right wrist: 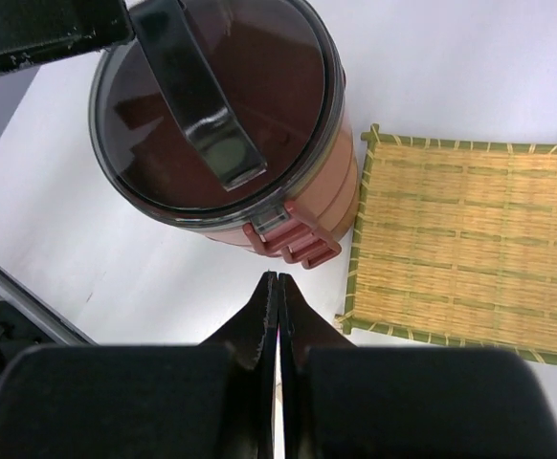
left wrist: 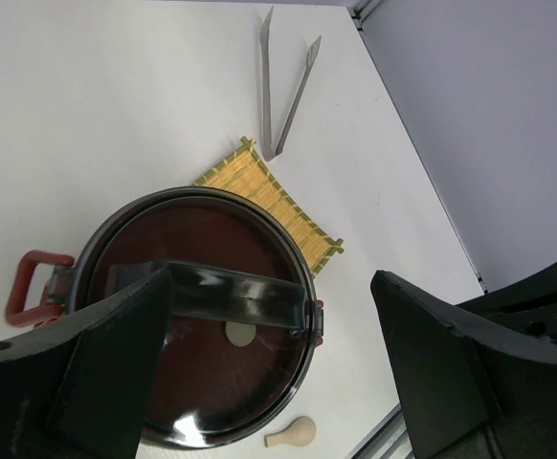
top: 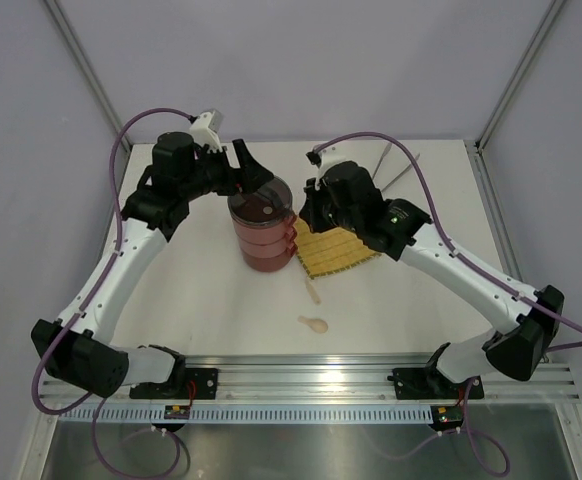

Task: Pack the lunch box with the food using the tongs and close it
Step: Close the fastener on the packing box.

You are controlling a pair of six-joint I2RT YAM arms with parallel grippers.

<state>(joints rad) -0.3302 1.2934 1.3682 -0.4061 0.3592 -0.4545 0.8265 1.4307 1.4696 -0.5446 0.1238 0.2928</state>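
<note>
Lunch box (top: 264,225) looks hard, shiny and tippy, so its top handle (right wrist: 202,105) seems the best hold. Left hand (left wrist: 274,277) is spread wide over the lid (right wrist: 278,76). Right hand (right wrist: 277,279) is pressed together beside the clips (right wrist: 293,234).

From above, the left tool (top: 253,183) stands over the lunch box (top: 264,245) and covers the far part of its lid (top: 263,207). Whether a finger touches the lid, I cannot tell. The tier walls hide what lies inside. The right tool (top: 309,215) hides the corner of the mat (top: 339,255) under it, and the arm behind it hides much of the tongs (top: 407,167). In the right wrist view the mat is seen almost whole to the right of the tool.
</note>
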